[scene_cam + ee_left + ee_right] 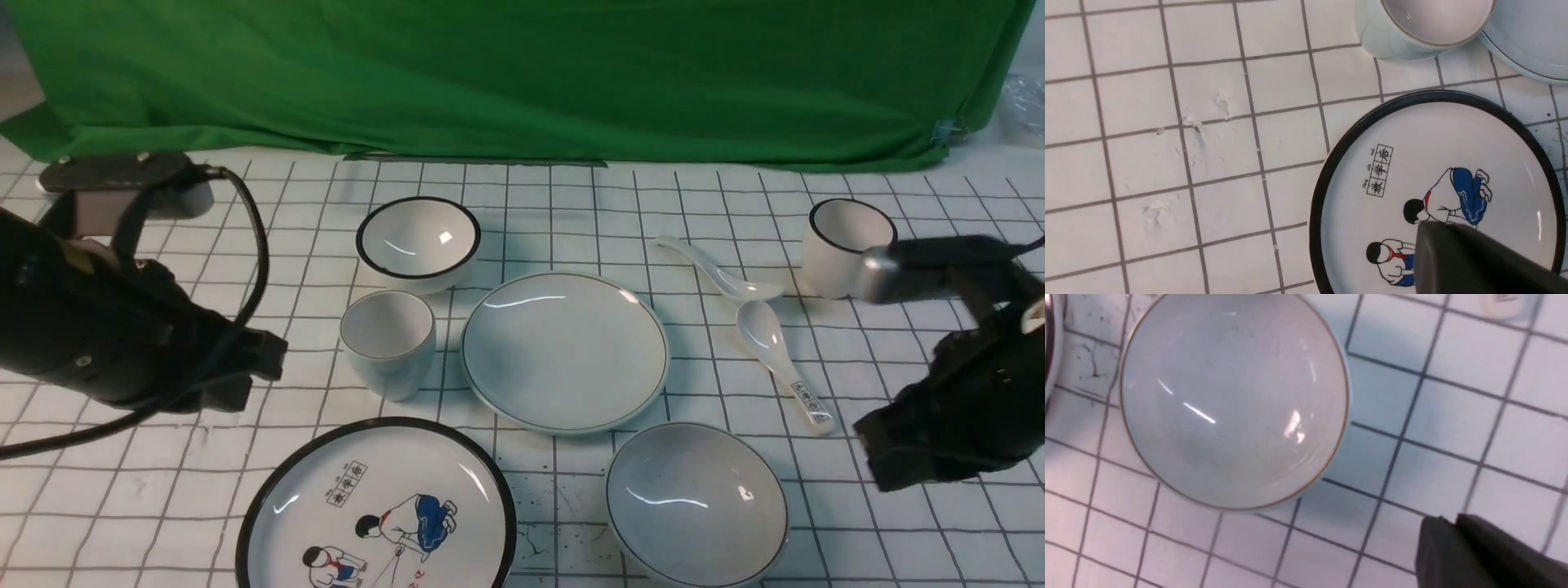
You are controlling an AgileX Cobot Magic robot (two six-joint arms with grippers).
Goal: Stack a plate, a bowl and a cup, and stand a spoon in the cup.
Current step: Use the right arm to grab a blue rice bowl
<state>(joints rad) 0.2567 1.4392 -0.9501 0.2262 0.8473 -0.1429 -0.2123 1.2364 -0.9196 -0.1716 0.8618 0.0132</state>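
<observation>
Nearest on the white, dark-gridded table (122,523), a glossy black-rimmed cartoon plate (375,506) sits at 7 o'clock from the plain plate, and the wide, shallow, smooth ceramic bowl (696,504) sits at 5 o'clock. The bowl lies apart from the right gripper (880,453), at its 8 o'clock; whether that claw is open cannot be told. The flat, round plate (565,351) holds the centre. The small handleless cup (388,343) stands upright just at the plate's 9 o'clock and at 3 o'clock from the left gripper (260,365), which is shut on nothing. Farther off, the curved translucent spoon (722,273) lies at 2 o'clock from the plate.
</observation>
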